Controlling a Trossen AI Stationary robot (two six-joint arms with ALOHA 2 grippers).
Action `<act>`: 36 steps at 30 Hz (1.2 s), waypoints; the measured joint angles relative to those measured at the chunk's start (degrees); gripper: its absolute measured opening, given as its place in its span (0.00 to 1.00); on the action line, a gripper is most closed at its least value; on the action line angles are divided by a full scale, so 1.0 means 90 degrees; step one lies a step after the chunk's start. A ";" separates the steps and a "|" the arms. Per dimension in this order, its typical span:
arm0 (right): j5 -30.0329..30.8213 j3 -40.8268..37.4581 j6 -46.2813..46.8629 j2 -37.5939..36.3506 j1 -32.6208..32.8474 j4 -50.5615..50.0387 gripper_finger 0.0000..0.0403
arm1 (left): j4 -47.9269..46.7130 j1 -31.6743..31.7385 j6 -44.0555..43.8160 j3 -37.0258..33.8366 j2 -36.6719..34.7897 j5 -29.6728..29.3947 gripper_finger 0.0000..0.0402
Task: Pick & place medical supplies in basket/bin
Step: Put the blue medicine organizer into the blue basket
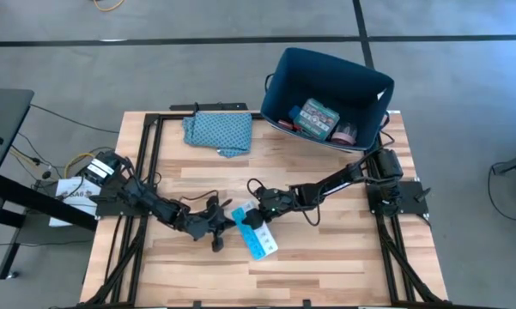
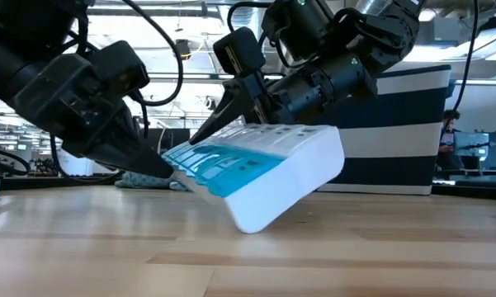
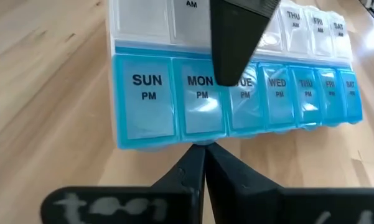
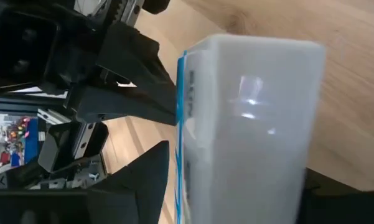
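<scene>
1. Pickup underway: pill organizer (image 1: 256, 234), well short of the bin (image 1: 328, 70), tilted, held up off the table.
2. Right gripper (image 2: 231, 115) spread across it; left gripper (image 3: 204, 163) clenched, propping its blue edge.
3. Next: firm clamp, then carry toward the bin.

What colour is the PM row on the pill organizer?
Translucent blue on the pill organizer; clearest in the left wrist view.

A flat blue-and-white plastic weekly pill organizer (image 1: 256, 233) is held over mid-table, well in front of the large dark navy soft-sided bin (image 1: 361, 81). It is tilted, both long edges off the wood, the blue one lower; its clear blue lids read SUN to SAT, PM. Inside the bin lie a teal-and-red flat box (image 1: 315, 118), a pink roll (image 1: 347, 132) beside it and a red item (image 1: 291, 114).
</scene>
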 joint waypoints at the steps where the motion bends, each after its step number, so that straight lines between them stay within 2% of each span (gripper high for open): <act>1: 0.0000 0.0000 0.0000 0.0000 0.0000 0.0005 0.47 | -0.0007 -0.0022 -0.0024 0.0000 0.0000 0.0000 0.00; 7: -0.0036 0.0000 -0.0409 -0.0003 -0.0007 0.0086 0.32 | 0.0005 -0.0118 -0.0181 0.0000 -0.0002 -0.0008 0.00; 14: -0.0203 0.0095 -0.1093 -0.0105 -0.0038 0.1155 0.33 | 0.0032 -0.0261 -0.0329 0.0001 -0.0026 -0.0175 0.00; 18: -0.0289 0.0294 -0.1596 -0.0381 -0.0062 0.0959 0.37 | 0.0145 -0.0404 -0.0665 0.0012 -0.0058 -0.0302 0.00; 23: -0.0331 0.0650 -0.2559 -0.0943 -0.0078 -0.0074 0.32 | 0.0282 -0.0695 -0.0716 0.0016 -0.0063 -0.0805 0.00; 28: 0.0089 0.1193 -0.3513 -0.1831 -0.0183 -0.0880 0.32 | 0.0047 -0.0826 -0.0785 0.0009 -0.0014 -0.0907 0.00; 30: 0.0259 0.1299 -0.3842 -0.1950 -0.0211 -0.1383 0.33 | 0.0074 -0.0838 -0.0893 0.0014 -0.0035 -0.0959 0.00; 34: 0.0895 0.1683 -0.4635 -0.2550 -0.0211 -0.2322 0.33 | -0.0003 -0.0839 -0.0961 0.0007 -0.0024 -0.0959 0.00; 36: 0.1518 0.1948 -0.5125 -0.2956 -0.0278 -0.2974 0.32 | -0.0064 -0.0837 -0.1036 0.0003 -0.0009 -0.0973 0.00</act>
